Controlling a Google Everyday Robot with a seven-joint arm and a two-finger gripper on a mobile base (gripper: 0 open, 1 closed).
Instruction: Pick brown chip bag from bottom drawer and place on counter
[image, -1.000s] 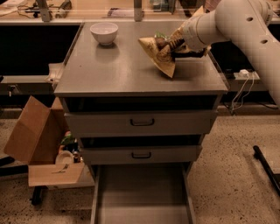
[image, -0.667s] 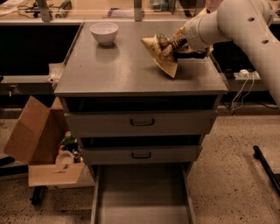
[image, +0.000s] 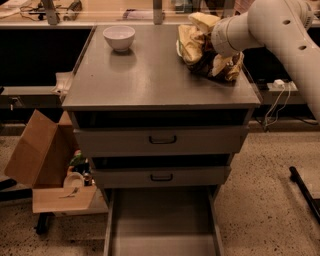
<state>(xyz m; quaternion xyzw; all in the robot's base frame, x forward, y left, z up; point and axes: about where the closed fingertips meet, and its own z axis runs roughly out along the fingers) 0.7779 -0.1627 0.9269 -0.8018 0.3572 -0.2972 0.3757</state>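
The brown chip bag (image: 192, 46) is crumpled, dark brown with pale yellow edges. It is at the back right of the counter (image: 145, 80), its lower end on or just above the surface. My gripper (image: 214, 52) comes in from the right at the end of the white arm. It is open at the bag's right side, with its fingers mostly buried in the folds. The bottom drawer (image: 162, 220) is pulled open below, and its flat floor shows nothing inside.
A white bowl (image: 119, 36) stands at the back left of the counter. Two upper drawers with black handles (image: 162, 140) are slightly ajar. An open cardboard box (image: 42, 160) with clutter sits on the floor to the left. A black bar (image: 305, 192) lies on the floor to the right.
The gripper has opened at the back right of the counter. The bag is now more upright and bunched up.
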